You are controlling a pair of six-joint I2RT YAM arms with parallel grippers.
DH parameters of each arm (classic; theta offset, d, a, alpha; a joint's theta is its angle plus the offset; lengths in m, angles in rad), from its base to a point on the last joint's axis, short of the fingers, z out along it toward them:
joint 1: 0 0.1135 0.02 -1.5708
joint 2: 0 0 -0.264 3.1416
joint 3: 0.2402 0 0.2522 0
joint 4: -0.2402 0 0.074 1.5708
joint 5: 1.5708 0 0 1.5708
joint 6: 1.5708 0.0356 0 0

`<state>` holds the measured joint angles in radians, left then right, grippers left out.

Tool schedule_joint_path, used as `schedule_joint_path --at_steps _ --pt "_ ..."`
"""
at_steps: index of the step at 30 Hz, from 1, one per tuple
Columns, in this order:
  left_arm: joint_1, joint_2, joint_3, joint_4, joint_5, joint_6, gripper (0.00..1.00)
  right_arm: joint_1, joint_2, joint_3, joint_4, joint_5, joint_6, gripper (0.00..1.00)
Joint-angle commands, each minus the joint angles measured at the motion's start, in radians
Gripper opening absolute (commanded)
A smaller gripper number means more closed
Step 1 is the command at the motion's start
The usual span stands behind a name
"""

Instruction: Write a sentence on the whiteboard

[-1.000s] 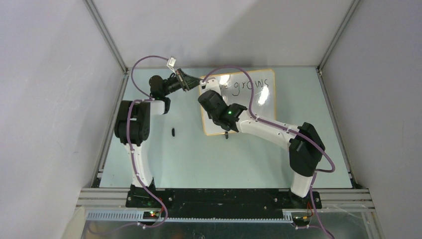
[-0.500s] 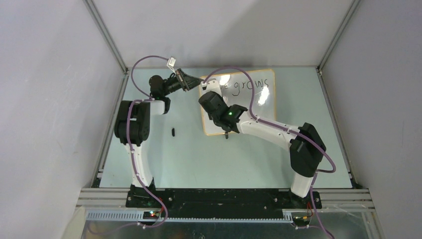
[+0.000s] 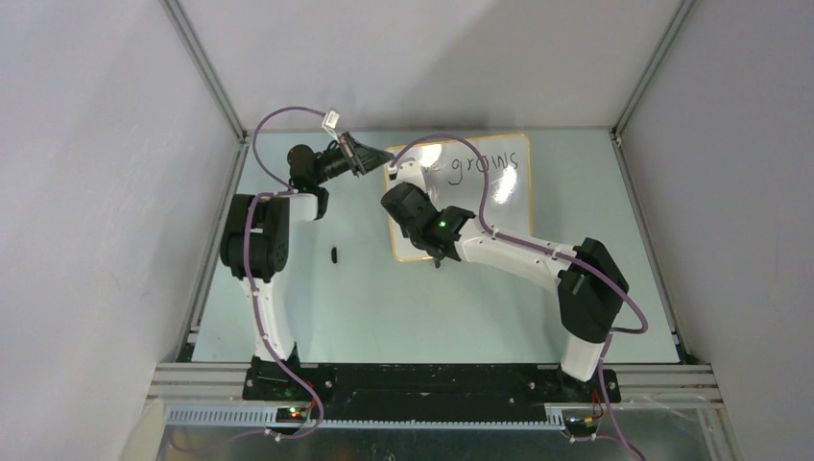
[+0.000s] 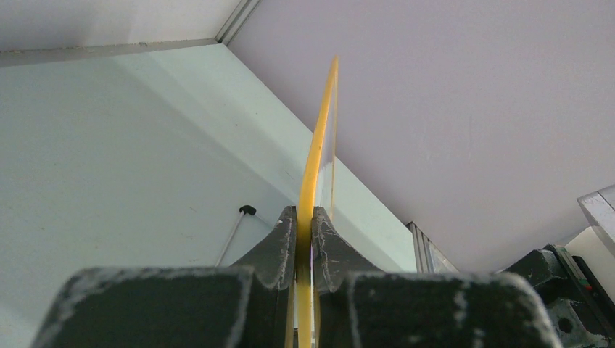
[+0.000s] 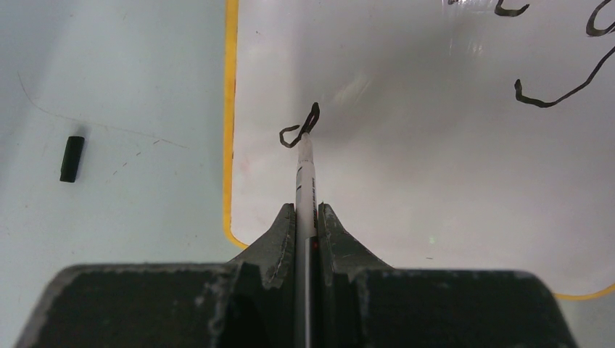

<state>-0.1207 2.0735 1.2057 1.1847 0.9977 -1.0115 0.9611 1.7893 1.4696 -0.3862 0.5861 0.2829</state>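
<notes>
left gripper: pinched shut on whiteboard rim, far-left corner | right gripper: clamped on marker, tip touching a small looped stroke near board's left rim | board: far-centre of table | sentence: "grows" readable, top line | cap: on table left of board

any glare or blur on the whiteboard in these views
Top external: bright glare patches on the small white orange-rimmed board. Right wrist: soft sheen only, black marker strokes sharp. Left wrist: the board's edge-on rim stays sharp to its far end.
</notes>
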Motion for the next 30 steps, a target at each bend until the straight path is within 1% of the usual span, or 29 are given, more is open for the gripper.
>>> schedule_joint_path --at_steps 1,8,17,25,30 --pt "-0.018 -0.052 -0.009 -0.008 0.016 0.036 0.00 0.006 -0.031 -0.016 -0.009 0.014 0.028 0.00" --pt "-0.019 -0.052 -0.010 -0.007 0.017 0.036 0.00 0.007 -0.046 -0.032 -0.021 0.015 0.048 0.00" --pt "-0.020 -0.052 -0.009 -0.008 0.017 0.036 0.00 0.006 -0.074 -0.044 -0.035 0.056 0.069 0.00" --pt "-0.020 -0.054 -0.011 -0.007 0.018 0.036 0.00 0.024 -0.187 -0.156 0.149 0.049 0.002 0.00" --pt "-0.020 -0.056 -0.013 -0.004 0.018 0.036 0.00 0.027 -0.240 -0.228 0.230 0.044 -0.023 0.00"
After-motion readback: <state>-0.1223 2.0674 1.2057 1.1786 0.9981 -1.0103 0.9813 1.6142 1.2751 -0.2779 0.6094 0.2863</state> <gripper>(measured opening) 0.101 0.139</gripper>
